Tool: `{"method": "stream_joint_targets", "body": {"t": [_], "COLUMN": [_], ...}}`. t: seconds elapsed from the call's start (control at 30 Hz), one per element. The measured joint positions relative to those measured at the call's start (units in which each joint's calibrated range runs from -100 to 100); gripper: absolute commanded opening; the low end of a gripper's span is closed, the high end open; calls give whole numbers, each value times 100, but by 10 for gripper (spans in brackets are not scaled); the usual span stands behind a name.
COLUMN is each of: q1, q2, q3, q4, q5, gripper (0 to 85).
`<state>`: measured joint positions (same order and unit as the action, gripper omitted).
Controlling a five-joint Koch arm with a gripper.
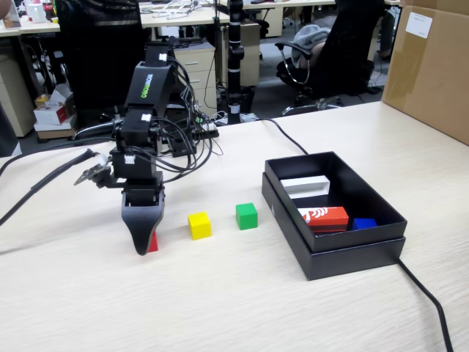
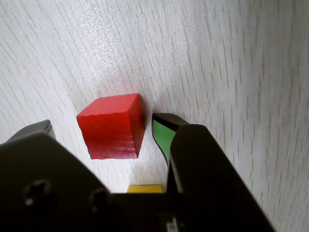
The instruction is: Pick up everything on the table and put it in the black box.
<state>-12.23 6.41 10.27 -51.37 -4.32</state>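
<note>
In the fixed view, the bare table (image 1: 220,308) is closest to us. A little further back, the black box (image 1: 352,253) sits on the right. Inside it lie a long red-orange block (image 1: 326,216) with a white mark, a small blue block (image 1: 364,224) and something white (image 1: 305,185). None of the three little cubes is in the box.

The green cube (image 1: 247,215) and the yellow cube (image 1: 199,225) sit side by side on the table, left of the box, with a small gap between them. Left of them, the gripper (image 1: 143,246) points straight down at the table. Only a bit of the red cube (image 1: 153,243) peeks out from behind it. A big brown carton (image 1: 429,70) stands far back on the right.

In the wrist view, the dark body of the gripper (image 2: 101,128) is nearest, filling the bottom. The red cube (image 2: 112,126) sits flat on the table between the two jaws. The right jaw is just beside the cube. The left jaw is a bit apart from it. So the jaws stand open around the cube and are not squeezing it.

I think the job is already partly done. The red cube needs grabbing, lifting and dropping in the box. Yellow and green come after.
</note>
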Motion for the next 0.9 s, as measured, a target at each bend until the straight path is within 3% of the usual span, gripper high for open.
{"method": "stream_joint_targets", "body": {"t": [0.17,0.2,0.23,0.3,0.57,0.67,0.9], "q1": [-5,-5,-10,-10,-10,215,806], "q2": [39,52,52,52,-337,-2239,-4117], "q3": [9,27,37,37,-18,-575,-1095], "q4": [0,0,0,0,-31,-364,-364], "q5": [-20,-20,-20,-20,-10,-10,122], "gripper": [234,195,102,23,9,11,11]}}
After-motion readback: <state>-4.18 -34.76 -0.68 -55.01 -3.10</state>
